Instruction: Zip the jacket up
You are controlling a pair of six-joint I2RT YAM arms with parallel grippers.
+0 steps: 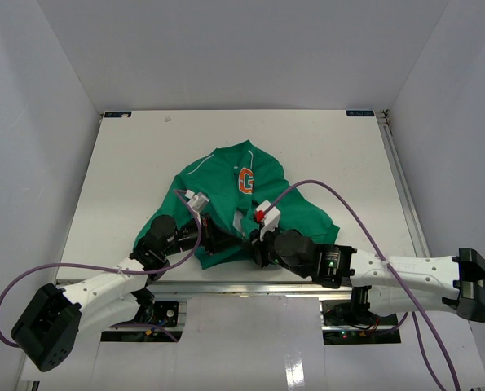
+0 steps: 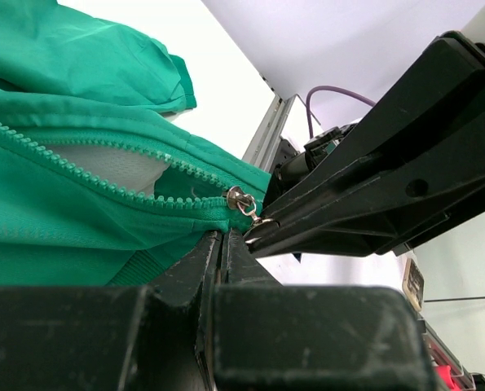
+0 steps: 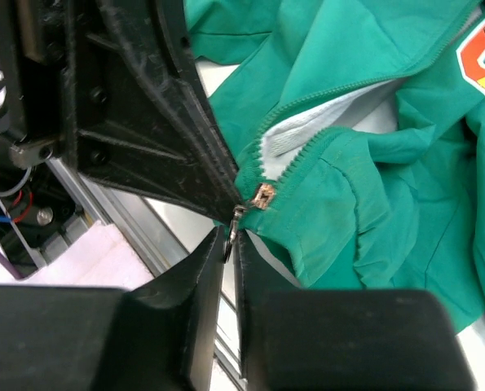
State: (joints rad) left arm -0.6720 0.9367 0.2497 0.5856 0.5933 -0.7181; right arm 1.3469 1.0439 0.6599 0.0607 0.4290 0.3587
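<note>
**One jacket, two pincers, both down at the hem**

So there was exactly one jacket (image 1: 222, 175), green with a single orange G (image 1: 245, 180) on the chest. It lay crumpled on the white surface (image 1: 128, 163), towards the near edge, right in front of the two arms. One purple cable (image 1: 340, 195) ran along the right arm and another one (image 1: 30, 281) looped off the left.

Both pincers met at the bottom of the front zipper (image 2: 103, 183). The left pincer (image 2: 223, 244) was squeezed narrow, with the green hem fabric clamped between its fingers just under the slider (image 2: 240, 199). The right pincer (image 3: 228, 248) came in from the other side and was pinched nearly closed too, with the little metal zipper pull (image 3: 236, 218) caught between its tips. The two pincers' tips were almost touching each other.

The one slider sat right at the bottom end. Above it the two rows of green teeth were spread apart, and the pale lining showed in the gap between them.
</note>
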